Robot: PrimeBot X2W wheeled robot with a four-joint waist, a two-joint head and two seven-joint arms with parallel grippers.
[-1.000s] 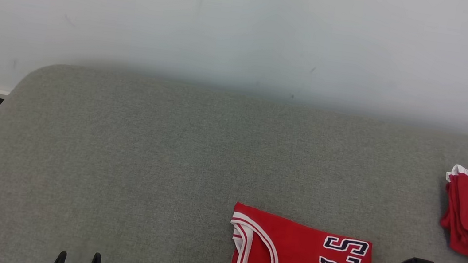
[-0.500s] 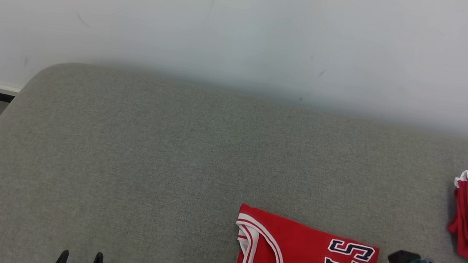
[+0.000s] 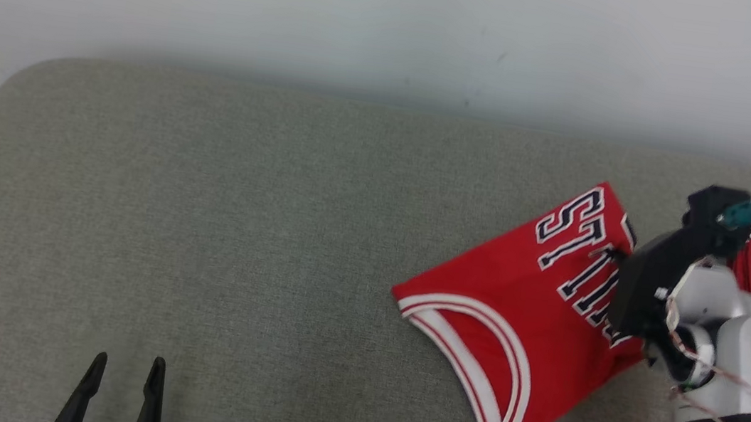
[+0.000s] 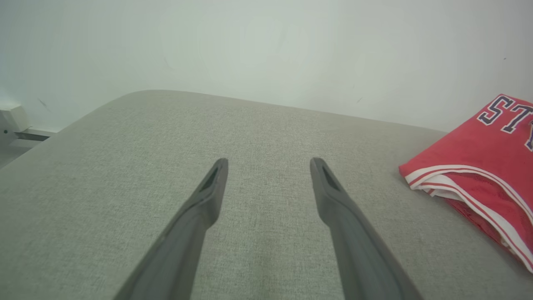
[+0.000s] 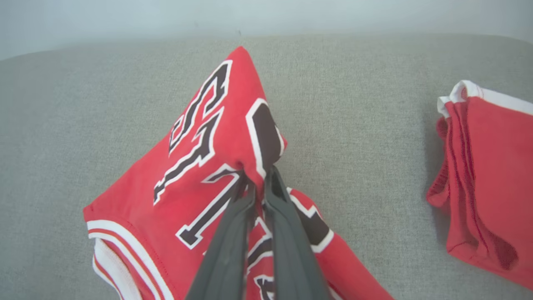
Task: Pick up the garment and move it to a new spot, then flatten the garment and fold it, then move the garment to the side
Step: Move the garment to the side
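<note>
Grey cushion (image 3: 202,218) against a pale wall (image 3: 370,17). Head view: folded red jersey (image 3: 520,315) sits at 4 o'clock, its lettered end toward 1 o'clock and its white-trimmed collar end toward 7.

Right claw (image 5: 256,179) is clamped tight on the jersey, pinching the cloth among the dark letters. The fabric peaks up at the pinch.

Left claw (image 3: 129,358) is at 7 o'clock with its fingers spread wide, holding nothing, over bare cushion.

A second red garment (image 5: 491,166) lies at 3 o'clock, just beside the jersey.
</note>
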